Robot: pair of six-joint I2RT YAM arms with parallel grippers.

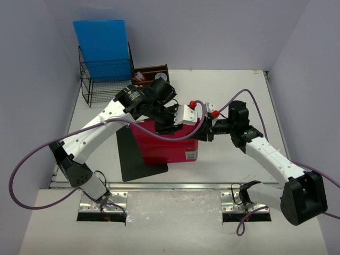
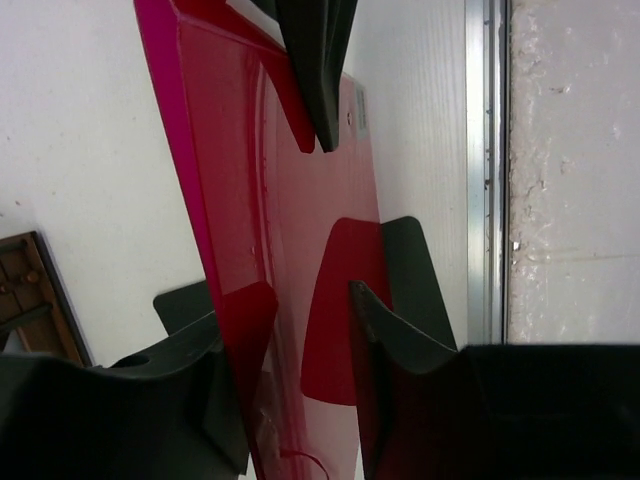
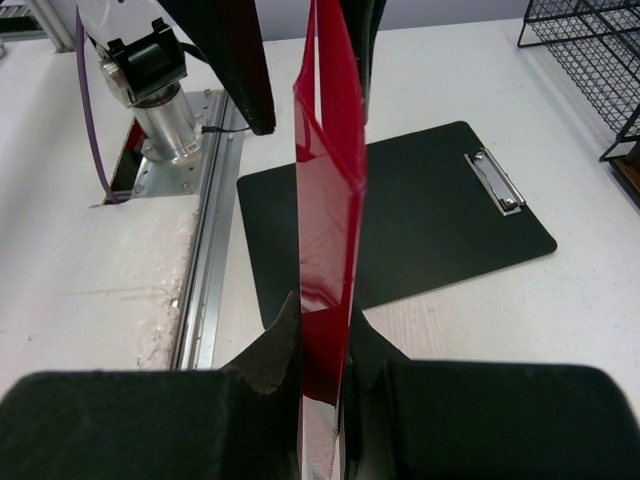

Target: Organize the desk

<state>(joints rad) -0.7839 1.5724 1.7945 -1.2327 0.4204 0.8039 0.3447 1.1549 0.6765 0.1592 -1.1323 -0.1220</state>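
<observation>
A translucent red folder [image 1: 171,144] is held on edge above the white desk [image 1: 228,79], between both arms. My right gripper [image 3: 325,340] is shut on the folder's [image 3: 330,190] near edge; it shows in the top view at the folder's right end [image 1: 205,128]. My left gripper [image 2: 312,335] straddles the folder's [image 2: 270,170] top edge with its fingers apart, one each side; in the top view it is at the folder's upper middle [image 1: 169,120]. The right gripper's fingers [image 2: 318,80] show at the folder's far end in the left wrist view.
A black clipboard [image 1: 135,156] lies flat on the desk under and left of the folder, also in the right wrist view [image 3: 430,220]. A black wire rack [image 1: 105,79] holding a blue folder [image 1: 101,40] stands at the back left. A brown wooden organizer [image 1: 151,71] is beside it. The silver rail [image 3: 205,260] runs along the front edge.
</observation>
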